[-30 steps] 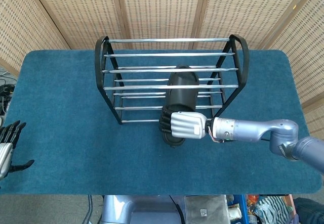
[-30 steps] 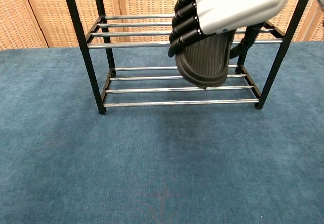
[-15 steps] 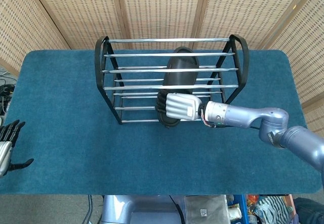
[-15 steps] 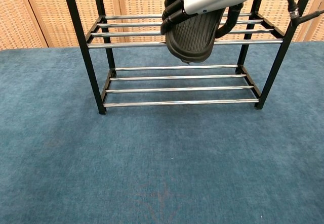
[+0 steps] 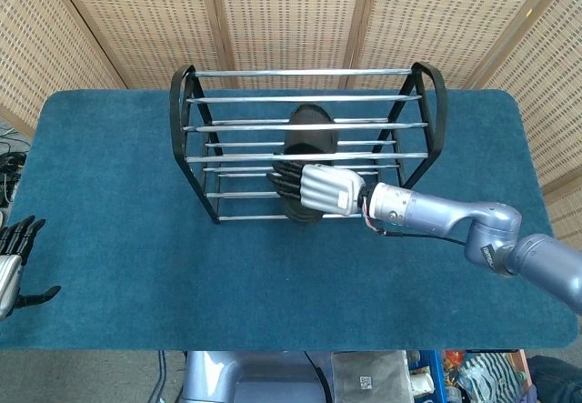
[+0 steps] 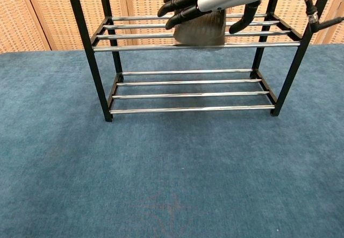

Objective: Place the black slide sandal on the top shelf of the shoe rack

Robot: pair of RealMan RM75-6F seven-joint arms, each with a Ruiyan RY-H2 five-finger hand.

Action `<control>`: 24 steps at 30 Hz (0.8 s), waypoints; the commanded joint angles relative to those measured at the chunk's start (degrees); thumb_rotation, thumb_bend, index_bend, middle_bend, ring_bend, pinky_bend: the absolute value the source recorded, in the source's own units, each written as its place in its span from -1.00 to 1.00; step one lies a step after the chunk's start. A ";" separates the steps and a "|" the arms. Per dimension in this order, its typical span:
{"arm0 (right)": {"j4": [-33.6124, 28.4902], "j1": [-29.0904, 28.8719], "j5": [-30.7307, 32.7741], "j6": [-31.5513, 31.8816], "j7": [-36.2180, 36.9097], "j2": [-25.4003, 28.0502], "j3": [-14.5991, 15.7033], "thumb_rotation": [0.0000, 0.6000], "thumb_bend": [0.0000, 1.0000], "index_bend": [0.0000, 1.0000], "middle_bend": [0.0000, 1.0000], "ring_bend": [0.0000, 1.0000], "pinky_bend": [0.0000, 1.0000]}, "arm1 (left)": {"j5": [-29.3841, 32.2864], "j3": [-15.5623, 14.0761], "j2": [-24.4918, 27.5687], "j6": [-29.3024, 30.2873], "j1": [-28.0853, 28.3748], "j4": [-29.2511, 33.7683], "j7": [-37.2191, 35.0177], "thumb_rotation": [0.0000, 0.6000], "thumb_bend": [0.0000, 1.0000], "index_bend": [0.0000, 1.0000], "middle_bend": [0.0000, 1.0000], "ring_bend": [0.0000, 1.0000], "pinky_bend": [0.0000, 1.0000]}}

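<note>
The black slide sandal [image 5: 309, 139] lies lengthwise on the middle shelf of the black and chrome shoe rack [image 5: 182, 103], toe toward the back. In the chest view its blurred sole [image 6: 200, 34] sits level on the middle front bar of the rack [image 6: 86, 44]. My right hand [image 5: 323, 189] is over the sandal's near end. Its fingers [image 6: 180, 4] are stretched out and spread to the left, off the sandal's edge, with the thumb hanging down on the right side. My left hand [image 5: 14, 257] rests off the table's left edge, fingers apart and holding nothing.
The rack stands at the back middle of a blue carpeted table [image 5: 109, 203]. Its lower shelf [image 6: 188, 94] holds nothing. Woven screens [image 5: 291, 12] close off the back. My right forearm [image 5: 436, 216] reaches in from the right over the carpet.
The right hand carried the sandal up and back from in front of the rack onto the middle shelf. Its fingers, curled round the sandal before, have straightened and spread. The left hand stayed still.
</note>
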State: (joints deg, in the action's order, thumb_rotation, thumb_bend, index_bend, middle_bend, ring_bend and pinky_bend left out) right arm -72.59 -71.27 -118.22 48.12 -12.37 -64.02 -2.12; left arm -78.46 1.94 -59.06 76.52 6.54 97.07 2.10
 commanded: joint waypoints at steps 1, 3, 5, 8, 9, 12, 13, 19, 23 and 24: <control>-1.29 0.29 1.04 -0.61 -1.31 0.69 -0.28 1.00 -0.22 -0.93 -1.00 -1.00 -1.00 | -0.05 -0.02 0.04 0.13 -0.06 0.05 -0.05 1.00 -0.65 -1.00 -1.00 -1.00 -1.00; -2.08 0.40 1.44 -0.76 -2.10 1.12 -0.37 1.00 -0.22 -0.93 -1.00 -1.00 -1.00 | -0.17 -0.06 0.06 0.26 -0.10 0.08 -0.08 1.00 -0.65 -1.00 -1.00 -1.00 -1.00; -3.06 0.65 1.81 -0.62 -2.76 1.61 -0.36 1.00 -0.22 -0.93 -1.00 -1.00 -1.00 | -0.27 -0.12 0.06 0.32 -0.11 0.10 -0.06 1.00 -0.65 -1.00 -1.00 -1.00 -1.00; -4.60 1.16 2.12 -0.13 -3.49 2.30 -0.14 1.00 -0.22 -0.93 -1.00 -1.00 -1.00 | -0.48 -0.23 0.07 0.33 -0.09 0.08 -0.07 1.00 -0.65 -1.00 -1.00 -1.00 -1.00; -5.12 1.37 2.08 0.15 -3.83 2.56 -0.03 1.00 -0.22 -0.93 -1.00 -1.00 -1.00 | -0.55 -0.26 0.07 0.34 -0.09 0.08 -0.08 1.00 -0.65 -1.00 -1.00 -1.00 -1.00; -6.96 2.22 2.00 1.23 -4.59 3.32 0.35 1.00 -0.22 -0.93 -1.00 -1.00 -1.00 | -0.76 -0.34 0.09 0.45 -0.11 0.11 -0.12 1.00 -0.65 -1.00 -1.00 -1.00 -1.00; -7.75 2.69 1.97 1.81 -4.90 3.57 0.51 1.00 -0.22 -0.93 -1.00 -1.00 -1.00 | -0.86 -0.36 0.09 0.53 -0.12 0.14 -0.11 1.00 -0.65 -1.00 -1.00 -1.00 -1.00; -13.57 7.90 1.45 8.36 -8.01 5.16 1.81 1.00 -0.26 -0.93 -1.00 -1.00 -1.00 | -1.89 -0.78 0.16 1.03 -0.31 0.29 -0.20 1.00 -0.65 -1.00 -1.00 -1.00 -1.00; -16.27 13.25 1.62 14.55 -9.90 6.35 2.84 1.00 -0.34 -0.93 -1.00 -1.00 -1.00 | -3.22 -1.14 0.24 2.04 -0.67 0.32 -0.68 1.00 -0.65 -1.00 -1.00 -1.00 -1.00; -16.59 14.69 1.90 16.26 -10.01 6.52 3.03 1.00 -0.36 -0.93 -1.00 -1.00 -1.00 | -3.58 -1.23 0.22 2.33 -0.78 0.27 -0.82 1.00 -0.65 -1.00 -1.00 -1.00 -1.00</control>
State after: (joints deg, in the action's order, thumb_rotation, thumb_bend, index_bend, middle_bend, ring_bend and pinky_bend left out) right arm -87.32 -60.05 -116.56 60.60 -21.10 -58.44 0.03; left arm -81.83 0.81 -58.84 78.63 5.88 97.36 1.42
